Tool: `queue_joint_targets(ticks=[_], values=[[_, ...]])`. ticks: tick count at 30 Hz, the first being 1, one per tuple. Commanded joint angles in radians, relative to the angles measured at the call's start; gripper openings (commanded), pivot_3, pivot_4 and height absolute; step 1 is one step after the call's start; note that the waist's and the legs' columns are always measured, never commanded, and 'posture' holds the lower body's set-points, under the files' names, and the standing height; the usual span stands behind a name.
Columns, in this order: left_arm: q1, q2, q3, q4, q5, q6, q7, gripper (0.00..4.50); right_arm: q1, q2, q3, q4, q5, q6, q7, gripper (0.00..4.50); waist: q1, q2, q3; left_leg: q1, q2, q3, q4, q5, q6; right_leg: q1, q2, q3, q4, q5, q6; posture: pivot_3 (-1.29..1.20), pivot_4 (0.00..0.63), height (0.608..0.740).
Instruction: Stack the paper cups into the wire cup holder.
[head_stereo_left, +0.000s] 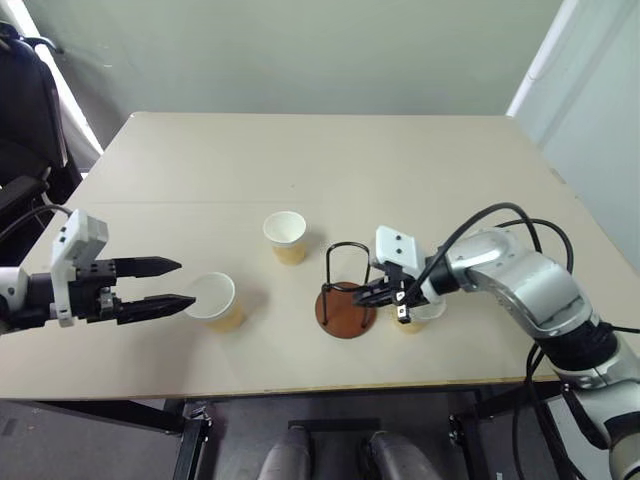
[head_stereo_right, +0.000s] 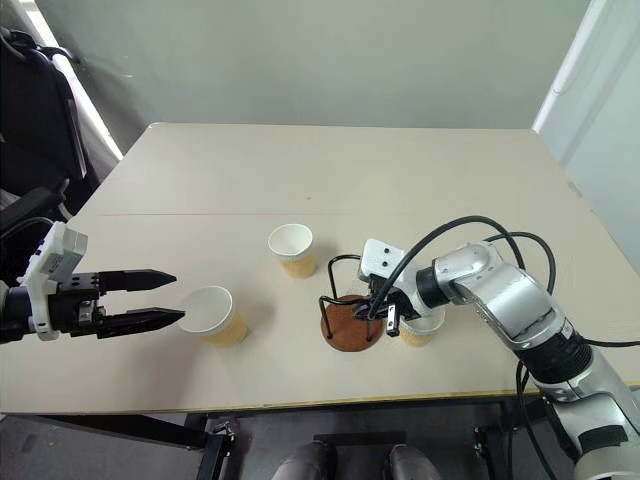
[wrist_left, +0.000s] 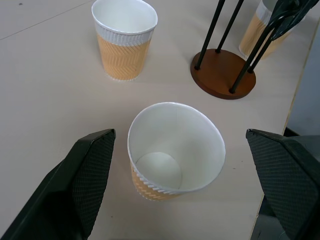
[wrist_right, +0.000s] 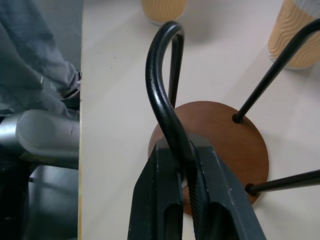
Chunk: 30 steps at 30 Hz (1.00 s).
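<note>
Three tan paper cups stand upright on the table. The nearest cup (head_stereo_left: 215, 300) is just in front of my left gripper (head_stereo_left: 186, 283), which is open, its fingers (wrist_left: 85, 175) spread wider than that cup (wrist_left: 175, 150). A second cup (head_stereo_left: 286, 237) stands further back. The wire cup holder (head_stereo_left: 345, 308) has a brown disc base (wrist_right: 225, 145) and black wire loops, and it holds no cup. My right gripper (wrist_right: 182, 150) is shut on one of its loops near the top. The third cup (head_stereo_right: 420, 328) stands right of the holder, partly hidden behind that gripper.
The beige table (head_stereo_left: 330, 160) has open room across its far half. Its front edge (head_stereo_left: 300, 392) runs just below the holder and cups. A dark chair (head_stereo_left: 25, 120) stands off the table's left side. A grey wall runs behind.
</note>
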Motion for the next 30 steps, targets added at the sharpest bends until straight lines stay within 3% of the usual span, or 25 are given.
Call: queue_joint_targets(ticks=[1, 11, 12, 16, 18, 25, 30], values=[[-0.021, 0.019, 0.009, 0.004, -0.001, -0.004, -0.008, 4.50, -0.010, 0.000, 0.015, -0.010, -0.009, -0.012, 0.000, 0.77, 0.000, 0.000, 0.000, 0.000, 0.000, 0.000, 0.000, 0.000, 0.000, 0.000, 0.000, 0.000, 0.000, 0.000, 0.000, 0.00, 0.150, 0.740], [-0.056, 0.024, -0.004, 0.032, 0.001, -0.012, -0.028, 4.50, -0.081, -0.091, -0.040, -0.063, -0.007, -0.039, 0.050, 4.33, 0.001, 0.000, 0.000, -0.001, 0.000, 0.000, 0.000, 0.000, 0.000, 0.000, 0.000, 0.000, 0.000, 0.000, 0.000, 0.00, 0.150, 0.740], [-0.068, 0.029, -0.006, 0.040, 0.000, -0.012, -0.034, 4.50, -0.113, -0.106, -0.055, -0.071, 0.000, -0.030, 0.059, 4.48, 0.001, 0.000, 0.000, -0.001, 0.000, 0.000, 0.000, 0.000, 0.000, -0.001, 0.000, 0.000, 0.000, 0.000, 0.000, 0.00, 0.150, 0.740], [-0.141, 0.057, -0.036, 0.042, -0.003, -0.013, -0.063, 4.50, -0.216, -0.199, -0.117, -0.054, -0.004, -0.039, 0.094, 4.48, 0.003, 0.000, 0.000, -0.001, 0.000, 0.000, -0.001, 0.000, 0.000, -0.002, 0.000, 0.000, 0.000, 0.000, -0.001, 0.00, 0.150, 0.740], [-0.188, 0.068, -0.062, 0.018, -0.007, -0.013, -0.077, 4.50, -0.198, -0.287, -0.146, -0.057, 0.003, -0.051, 0.140, 4.48, 0.012, -0.003, -0.001, -0.001, 0.000, 0.000, -0.003, 0.000, 0.000, -0.002, 0.000, 0.000, -0.001, 0.000, -0.002, 0.00, 0.150, 0.740], [-0.280, 0.055, -0.153, -0.086, -0.023, 0.005, -0.093, 4.50, 0.063, -0.548, -0.243, -0.155, 0.064, -0.059, 0.250, 4.48, 0.018, -0.003, 0.000, -0.003, 0.000, 0.001, -0.003, -0.003, -0.002, -0.001, -0.001, 0.000, -0.004, -0.001, -0.001, 0.00, 0.150, 0.740], [-0.283, 0.053, -0.199, -0.135, -0.020, 0.009, -0.095, 4.50, 0.179, -0.574, -0.266, -0.241, 0.093, -0.064, 0.232, 4.48, 0.005, -0.004, 0.000, -0.001, 0.002, 0.002, -0.003, -0.002, -0.003, -0.001, 0.003, 0.001, -0.002, -0.002, 0.000, 0.00, 0.150, 0.740]])
